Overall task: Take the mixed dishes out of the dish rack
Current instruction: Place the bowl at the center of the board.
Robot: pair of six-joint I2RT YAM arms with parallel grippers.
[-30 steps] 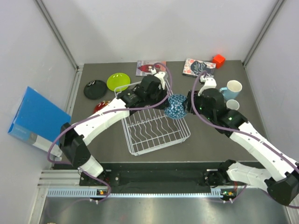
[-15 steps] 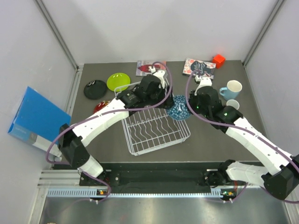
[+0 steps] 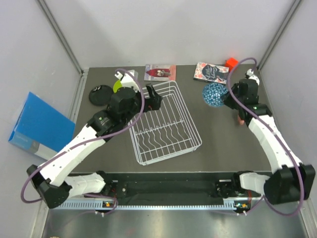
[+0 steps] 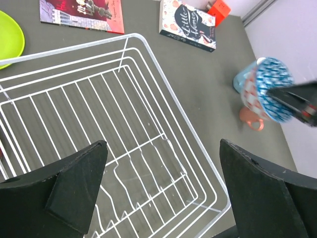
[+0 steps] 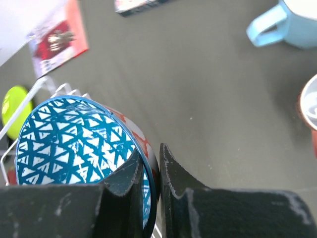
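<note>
Right wrist: blue triangle-latticed bowl (image 5: 74, 144), rim tight in right gripper (image 5: 152, 166); left gripper (image 4: 161, 151) spread wide.

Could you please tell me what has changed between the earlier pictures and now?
The left fingers let go of the blue-patterned bowl, opened, and that arm drew back left over the dish rack. The right fingers closed on the bowl's rim and carried it to the far right, near the light blue mug and salmon-pink cup. The rack, books and black plate stayed put.
</note>
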